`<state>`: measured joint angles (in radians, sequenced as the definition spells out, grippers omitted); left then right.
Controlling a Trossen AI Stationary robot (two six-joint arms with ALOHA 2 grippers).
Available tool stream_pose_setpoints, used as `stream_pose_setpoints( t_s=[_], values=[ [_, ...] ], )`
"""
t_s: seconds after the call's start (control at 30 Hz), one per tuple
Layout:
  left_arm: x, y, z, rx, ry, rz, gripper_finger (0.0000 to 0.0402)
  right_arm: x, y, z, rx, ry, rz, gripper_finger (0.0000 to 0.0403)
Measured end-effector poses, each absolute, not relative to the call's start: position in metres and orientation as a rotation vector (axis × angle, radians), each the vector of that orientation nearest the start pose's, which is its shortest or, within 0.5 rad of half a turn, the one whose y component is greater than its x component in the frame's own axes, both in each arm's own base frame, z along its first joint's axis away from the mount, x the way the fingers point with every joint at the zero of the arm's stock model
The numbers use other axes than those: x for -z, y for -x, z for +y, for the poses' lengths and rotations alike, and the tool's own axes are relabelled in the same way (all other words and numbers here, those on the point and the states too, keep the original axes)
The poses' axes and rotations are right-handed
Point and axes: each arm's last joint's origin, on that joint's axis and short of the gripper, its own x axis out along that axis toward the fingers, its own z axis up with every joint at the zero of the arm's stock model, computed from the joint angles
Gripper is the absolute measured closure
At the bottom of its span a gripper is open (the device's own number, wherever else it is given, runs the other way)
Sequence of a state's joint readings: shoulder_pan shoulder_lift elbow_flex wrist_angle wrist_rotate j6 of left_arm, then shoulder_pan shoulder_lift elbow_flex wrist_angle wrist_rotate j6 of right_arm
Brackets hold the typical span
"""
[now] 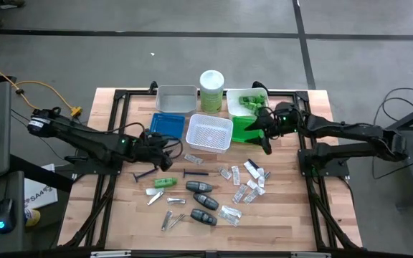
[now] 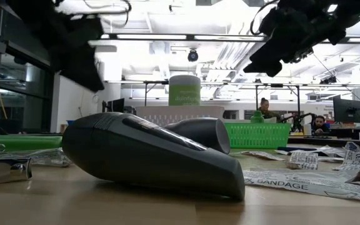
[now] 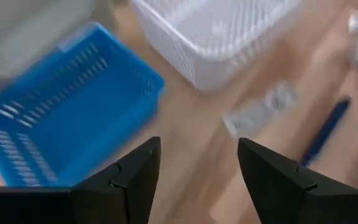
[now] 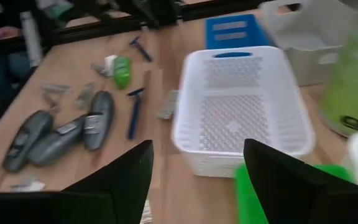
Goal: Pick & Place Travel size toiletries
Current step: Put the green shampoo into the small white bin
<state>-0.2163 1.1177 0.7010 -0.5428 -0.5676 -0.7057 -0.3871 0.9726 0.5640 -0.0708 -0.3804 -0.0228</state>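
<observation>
The travel size toiletries lie loose on the wooden table's near half: a green tube (image 1: 165, 183), dark grey oval cases (image 1: 197, 187) (image 4: 61, 134), blue razors (image 1: 196, 173) (image 4: 135, 112), clear packets (image 1: 253, 168) and metal clippers (image 1: 174, 218). One grey case (image 2: 149, 153) fills the low view. My left gripper (image 1: 165, 147) (image 3: 197, 168) hangs open above the table, between the blue tray and a packet (image 3: 260, 109), holding nothing. My right gripper (image 1: 264, 136) (image 4: 194, 168) hangs open over the green tray's near edge, facing the white basket, also holding nothing.
Trays stand along the far half: a blue tray (image 1: 167, 124), a white mesh basket (image 1: 209, 132), a grey tray (image 1: 176, 99), a green tray (image 1: 246, 129) and a white tray (image 1: 229, 104) holding green items. A pale-green canister (image 1: 211, 89) stands between them. People show in the room beyond.
</observation>
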Motion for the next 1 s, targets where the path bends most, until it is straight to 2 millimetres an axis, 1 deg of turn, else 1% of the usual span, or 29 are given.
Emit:
stream_pose_setpoints(
  t_s=[0.07, 0.2, 0.4, 0.63, 0.7, 0.87, 1.0],
  values=[
    [-0.216, -0.208, -0.034, -0.528, 0.275, 0.785, 0.0188, -0.236, -0.195, -0.061, 0.006, -0.133, 0.452, 0.0159],
    [-0.207, -0.215, -0.045, -0.338, 0.187, 0.878, 0.0188, -0.235, -0.199, -0.050, 0.017, -0.098, 0.462, 0.0159],
    [-0.194, -0.220, -0.051, -0.207, 0.169, 0.992, 0.0188, -0.235, -0.201, -0.039, -0.025, -0.073, 0.465, 0.0159],
    [-0.187, -0.226, -0.057, -0.047, 0.176, 1.044, 0.0187, -0.235, -0.203, -0.033, -0.009, -0.038, 0.471, 0.0159],
    [-0.185, -0.226, -0.057, -0.011, 0.167, 1.061, 0.0187, -0.235, -0.203, -0.032, -0.014, -0.037, 0.471, 0.0159],
    [-0.185, -0.226, -0.058, 0.010, 0.148, 1.060, 0.0187, -0.235, -0.203, -0.031, -0.019, -0.031, 0.472, 0.0159],
    [-0.187, -0.230, -0.059, 0.018, 0.159, 1.016, 0.0187, -0.235, -0.203, -0.031, -0.018, -0.030, 0.472, 0.0159]
  ],
)
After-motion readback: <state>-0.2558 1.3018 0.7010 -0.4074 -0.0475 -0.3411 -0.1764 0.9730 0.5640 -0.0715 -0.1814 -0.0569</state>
